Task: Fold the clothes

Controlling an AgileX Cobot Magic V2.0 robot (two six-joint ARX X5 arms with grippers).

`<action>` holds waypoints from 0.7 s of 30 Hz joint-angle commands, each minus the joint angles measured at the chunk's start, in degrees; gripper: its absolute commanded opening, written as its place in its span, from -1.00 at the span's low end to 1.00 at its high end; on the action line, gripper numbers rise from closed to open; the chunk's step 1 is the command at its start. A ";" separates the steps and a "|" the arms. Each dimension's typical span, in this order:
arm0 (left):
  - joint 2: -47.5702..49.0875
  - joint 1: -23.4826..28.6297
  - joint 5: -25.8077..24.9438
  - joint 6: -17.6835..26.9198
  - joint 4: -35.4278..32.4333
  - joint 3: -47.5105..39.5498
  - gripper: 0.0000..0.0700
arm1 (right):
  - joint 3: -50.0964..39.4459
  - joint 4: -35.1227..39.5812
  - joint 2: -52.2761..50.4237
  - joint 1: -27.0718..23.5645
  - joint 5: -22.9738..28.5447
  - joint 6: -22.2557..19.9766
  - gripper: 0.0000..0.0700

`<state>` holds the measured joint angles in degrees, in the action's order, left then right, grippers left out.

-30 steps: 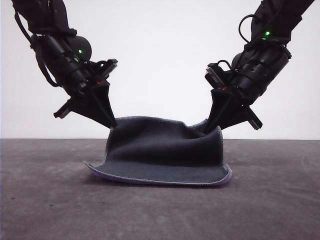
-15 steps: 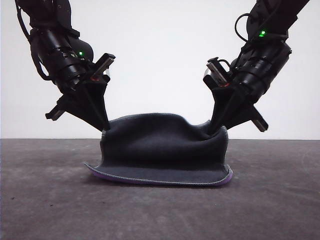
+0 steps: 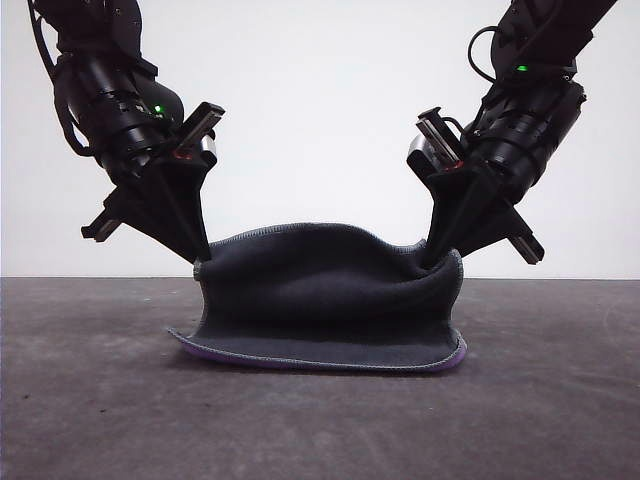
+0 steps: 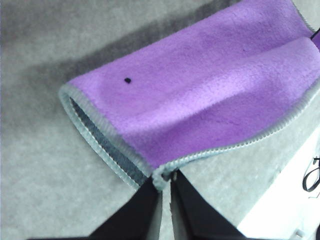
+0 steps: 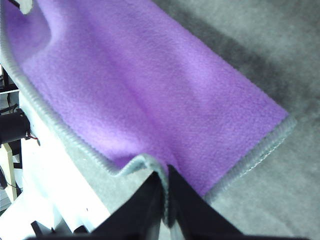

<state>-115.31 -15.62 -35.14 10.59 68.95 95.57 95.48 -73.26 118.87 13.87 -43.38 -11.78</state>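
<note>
The clothes (image 3: 325,295) are one small cloth, dark grey toward the front camera, with a purple underside showing along its lower hem. Its far edge is lifted off the table and the near edge still lies flat. My left gripper (image 3: 200,262) is shut on the upper left corner. My right gripper (image 3: 432,262) is shut on the upper right corner. In the left wrist view the purple face (image 4: 210,95) spreads beyond the pinching fingertips (image 4: 166,181), with the light grey edging between them. The right wrist view shows the purple face (image 5: 135,85) and its grey edging caught in that gripper (image 5: 165,175).
The dark grey table (image 3: 320,420) stretches wide around the cloth, to the left, right and front. A plain white wall (image 3: 320,100) stands behind. Both black arms lean in from the upper corners.
Both grippers have moved outward and slightly toward the camera with the lifted edge. The left corner went further left, the right corner further right, and the raised fold now bulges higher in the middle.
</note>
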 commanded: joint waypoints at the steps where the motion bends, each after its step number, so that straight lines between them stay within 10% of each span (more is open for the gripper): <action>1: -0.55 -0.22 -0.44 0.94 0.41 1.24 -0.76 | 1.18 -0.54 0.68 0.29 -0.11 -0.85 -0.79; 6: -0.55 -0.22 -0.44 0.90 0.74 1.25 0.01 | 1.18 -0.80 0.68 0.24 -0.13 -0.88 -0.03; 11: -0.55 -0.20 -0.44 0.92 0.83 1.25 0.03 | 1.21 -0.74 0.68 0.23 -0.12 -1.01 0.03; 16: -0.31 0.24 -0.41 0.90 -0.50 1.28 0.34 | 2.67 -0.13 0.23 -0.64 -0.08 -1.15 0.63; 21: 1.81 1.15 -0.25 0.49 -3.65 1.29 0.36 | 3.32 3.67 -3.39 -2.06 0.39 -1.74 0.57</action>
<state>-114.29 -14.51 -35.09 10.91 65.72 95.57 97.02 -69.92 116.16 12.00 -43.06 -12.23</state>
